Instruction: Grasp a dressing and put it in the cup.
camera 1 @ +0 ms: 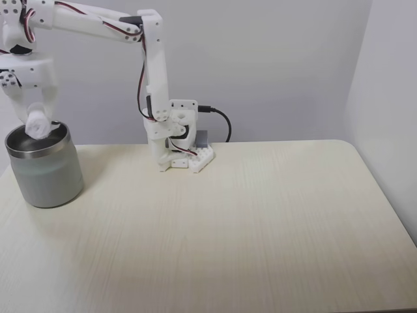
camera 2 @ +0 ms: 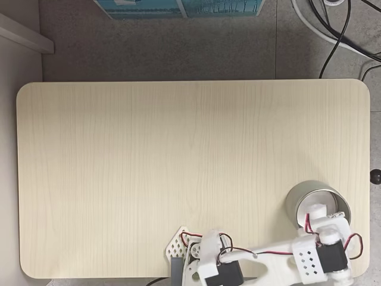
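White gauze dressing (camera 1: 37, 124), clamped between the two fingers of the gripper (camera 1: 36, 121), hanging right at the mouth of the cup (camera 1: 45, 171), lower part level with the steel rim. Matte grey tumbler, standing upright on the pale wooden table (camera 1: 247, 222), near the left edge in a fixed view from the front, at the lower right (camera 2: 303, 199) in a fixed view from above. White arm (camera 1: 98, 25) stretched from its base (camera 1: 179, 147) over to the cup.
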